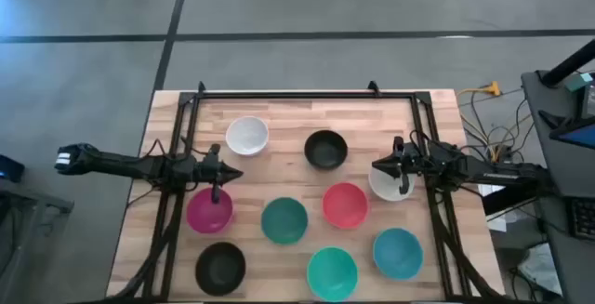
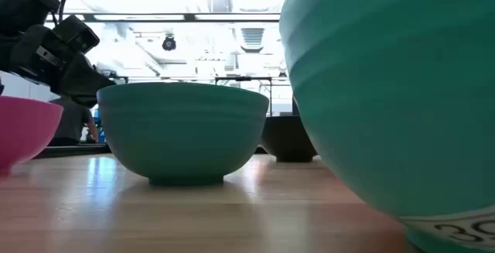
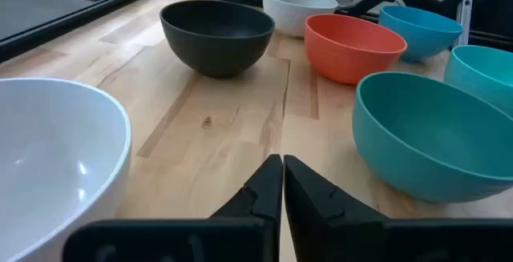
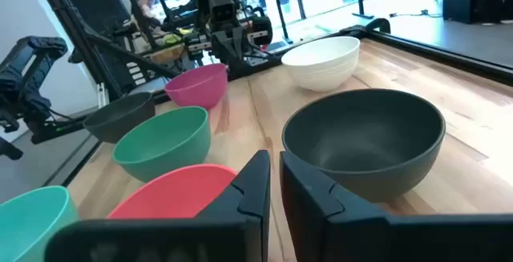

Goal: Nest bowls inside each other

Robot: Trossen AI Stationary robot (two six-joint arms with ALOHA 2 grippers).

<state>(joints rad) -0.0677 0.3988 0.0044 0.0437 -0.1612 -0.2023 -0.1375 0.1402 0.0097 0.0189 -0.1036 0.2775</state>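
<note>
Overhead, no nesting yet: nine bowls, all apart on the wooden table (image 1: 279, 109).

Left gripper (image 1: 216, 176) pinched tight on nothing, poised just above the far rim of the magenta bowl (image 1: 209, 211), with a white bowl (image 1: 246, 135) just beyond its fingertips. Right gripper (image 1: 395, 169) likewise empty, fingers drawn together to the slimmest gap, directly over the second white bowl (image 1: 383, 185). Between the two grippers, a black bowl (image 1: 325, 149), the dark teal bowl (image 1: 284, 220) and the red-pink bowl (image 1: 345, 204). Nearer the table's front edge than either gripper, a second black bowl (image 1: 221, 267), the turquoise bowl (image 1: 332, 271) and the blue bowl (image 1: 398, 251).

Likely trouble from here: coming down with fingers together and striking a rim instead of straddling it, tipping or skating a light bowl into its near neighbours. Also possible: a smooth curved wall slipping from a thin pinch mid-carry, or both arms crowding the same middle ground.

Small, round, upright and plain-walled, all alike in size, glossy plastic with thin rims; empty throughout, so easily stacked but just as easily nudged.
</note>
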